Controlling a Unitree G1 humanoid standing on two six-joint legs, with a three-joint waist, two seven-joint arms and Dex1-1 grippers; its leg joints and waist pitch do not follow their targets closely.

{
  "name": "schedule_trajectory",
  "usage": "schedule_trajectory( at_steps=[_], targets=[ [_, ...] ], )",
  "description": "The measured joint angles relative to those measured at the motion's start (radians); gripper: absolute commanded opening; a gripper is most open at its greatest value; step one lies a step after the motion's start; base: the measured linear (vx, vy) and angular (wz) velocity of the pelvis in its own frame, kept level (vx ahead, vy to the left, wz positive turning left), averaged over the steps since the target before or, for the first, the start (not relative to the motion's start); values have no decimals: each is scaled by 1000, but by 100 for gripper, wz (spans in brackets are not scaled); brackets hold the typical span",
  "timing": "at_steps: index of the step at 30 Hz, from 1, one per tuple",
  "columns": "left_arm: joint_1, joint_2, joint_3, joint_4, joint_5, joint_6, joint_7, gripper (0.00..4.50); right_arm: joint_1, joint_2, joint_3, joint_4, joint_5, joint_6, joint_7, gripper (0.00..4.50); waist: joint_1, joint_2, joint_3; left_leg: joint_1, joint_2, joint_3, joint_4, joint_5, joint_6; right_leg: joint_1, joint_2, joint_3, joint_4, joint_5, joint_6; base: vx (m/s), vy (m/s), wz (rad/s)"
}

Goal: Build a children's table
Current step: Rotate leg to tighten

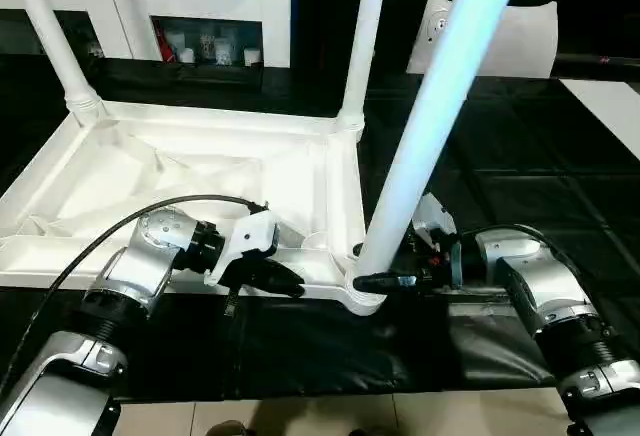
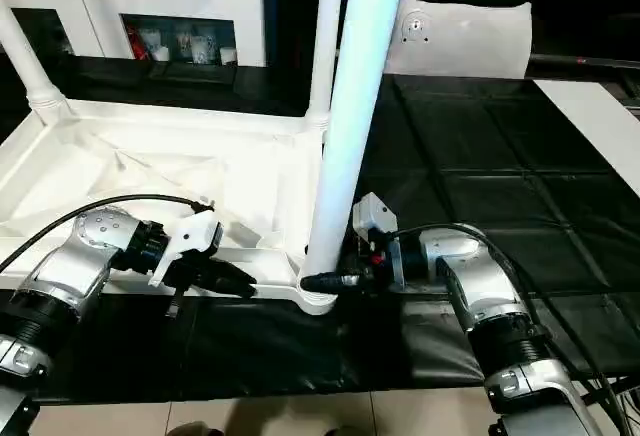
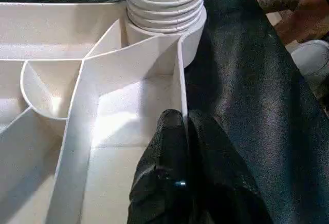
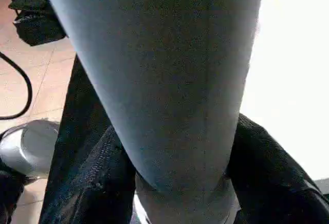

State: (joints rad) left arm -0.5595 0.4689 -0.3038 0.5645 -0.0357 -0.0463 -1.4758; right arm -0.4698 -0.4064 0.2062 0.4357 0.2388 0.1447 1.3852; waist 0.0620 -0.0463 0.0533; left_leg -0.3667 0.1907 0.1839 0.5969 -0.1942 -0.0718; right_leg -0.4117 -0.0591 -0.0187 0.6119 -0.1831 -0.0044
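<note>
Three legs (image 1: 425, 126); one tabletop (image 1: 200, 171)

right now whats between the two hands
The near leg, standing in the tabletop's corner socket, between left hand and right hand, in both eye views.

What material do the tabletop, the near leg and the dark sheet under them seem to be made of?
Tabletop: apparently white moulded plastic, semi-gloss; thin ribs and soft highlights suggest it. Near leg: likely the same smooth plastic, with an even sheen. Dark sheet: probably black vinyl or leatherette; it is glossy and wrinkled.
</note>
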Motion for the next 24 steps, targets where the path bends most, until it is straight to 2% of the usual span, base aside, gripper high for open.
schedule_trajectory(
  at_steps=[6, 8, 10, 12, 15, 17, 20, 24],
  targets=[
    [0, -19, 5, -1, 4, 26, 50, 0, 40, 16, -18, -43, -2, 19, -75, 209, 3, 0, 0, 6, 0, 0, 0, 0, 0, 6, 0, 0, 0, 0, 0, 0, 0, 0],
    [1, -41, 31, -3, 15, 89, 137, 0, 53, 69, -55, -34, -23, 19, -210, 208, -6, 0, 0, 13, -1, 0, 0, 0, 0, 10, 0, 1, 0, -2, 3, 0, 0, 0],
    [1, -60, 48, -3, 21, 129, 195, 0, 53, 103, -77, -24, -41, 19, -307, 203, -14, 0, 0, 12, -1, 0, 0, 0, 0, 10, 0, 1, -1, -3, 4, 0, 0, 0],
    [0, -86, 64, -6, 30, 179, 260, 0, 49, 151, -105, 0, -50, 23, -423, 200, -30, 0, 0, 14, -1, 0, 0, 0, 0, 10, -1, 1, -2, -3, 5, 0, 0, 0],
    [-17, -152, 75, -10, 55, 257, 402, 0, 25, 233, -164, 39, -73, 44, -636, 199, -49, 0, 0, 14, -2, 0, 2, 0, 0, 9, -1, 1, -3, -3, 5, 0, 0, 0],
    [-25, -192, 81, -9, 65, 289, 474, 0, 9, 265, -184, 54, -85, 57, -737, 198, -58, 0, 0, 13, -3, 0, 2, 0, 0, 8, -1, 2, -4, -3, 5, 0, 0, 0],
    [-44, -270, 104, 3, 89, 337, 622, 0, -42, 354, -232, 100, -131, 72, -965, 198, -62, 1, 0, 10, -3, 0, 2, 0, 0, 5, -1, 2, -4, -3, 5, 0, 0, 0],
    [-63, -343, 112, 25, 105, 350, 744, 0, -90, 403, -267, 143, -160, 73, -1138, 198, -60, 1, 0, 7, -4, 0, 2, 0, 0, 4, -1, 3, -5, -3, 5, 0, 0, 0]
  ],
)
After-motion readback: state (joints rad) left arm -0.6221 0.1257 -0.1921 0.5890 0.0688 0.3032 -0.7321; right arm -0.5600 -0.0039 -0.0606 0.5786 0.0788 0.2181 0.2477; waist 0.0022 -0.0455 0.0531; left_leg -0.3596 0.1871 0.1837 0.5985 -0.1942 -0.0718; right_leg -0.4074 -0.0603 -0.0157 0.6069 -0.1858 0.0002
